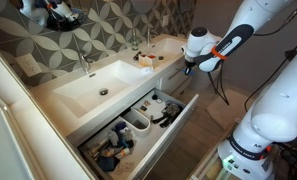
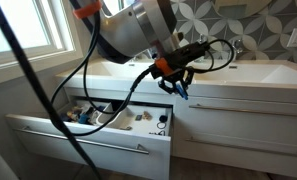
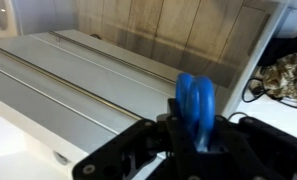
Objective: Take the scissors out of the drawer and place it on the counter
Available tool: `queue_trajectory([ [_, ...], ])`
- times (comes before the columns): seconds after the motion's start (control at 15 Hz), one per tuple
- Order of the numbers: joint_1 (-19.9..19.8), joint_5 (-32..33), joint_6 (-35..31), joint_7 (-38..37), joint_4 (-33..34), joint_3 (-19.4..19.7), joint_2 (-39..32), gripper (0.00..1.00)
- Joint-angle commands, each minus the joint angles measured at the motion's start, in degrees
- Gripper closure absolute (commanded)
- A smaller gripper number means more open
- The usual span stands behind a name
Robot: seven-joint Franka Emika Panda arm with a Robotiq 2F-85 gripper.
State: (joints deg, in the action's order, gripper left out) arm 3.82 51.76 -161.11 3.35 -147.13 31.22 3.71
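My gripper [image 3: 195, 142] is shut on the blue-handled scissors [image 3: 195, 100], whose loops stick up between the fingers. In an exterior view the gripper [image 2: 176, 84] hangs in front of the counter [image 2: 250, 74], at its front edge, with the blue scissors [image 2: 179, 91] in it. It is up and to the right of the open drawer [image 2: 88, 134]. In an exterior view the gripper [image 1: 192, 64] is beside the counter [image 1: 56, 96] end, up and to the right of the open drawer [image 1: 178, 124], which holds white oval bins and small items.
A moulded basin [image 1: 100, 84] with chrome taps [image 1: 85, 64] sits in the counter, with small items [image 1: 148, 58] near the far taps. Closed white drawer fronts [image 2: 238, 125] lie right of the open drawer. The wrist view shows white fronts [image 3: 68, 80] and wood floor [image 3: 168, 25].
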Motion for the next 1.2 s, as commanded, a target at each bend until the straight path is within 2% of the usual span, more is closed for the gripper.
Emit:
queue_trajectory([
  [0.0,-7.35,0.42,-0.02,-1.57,0.93,-6.21,0.42,0.86],
  [0.33,-8.35,2.34,0.5,-5.21,2.71,-5.91,1.2,0.86],
  [0.4,-8.36,2.34,0.52,-5.26,2.71,-5.91,1.19,0.96],
  [0.53,-11.3,4.5,-0.48,-7.96,6.36,-7.96,-1.4,0.96],
  [0.6,-8.36,7.49,-0.65,-10.57,8.3,-4.73,-2.23,0.96],
  [0.8,-8.5,8.24,-2.31,-11.47,13.03,-5.5,-5.39,0.96],
  [1.13,-7.5,5.91,-4.97,-10.36,21.7,-6.24,-12.34,0.96],
])
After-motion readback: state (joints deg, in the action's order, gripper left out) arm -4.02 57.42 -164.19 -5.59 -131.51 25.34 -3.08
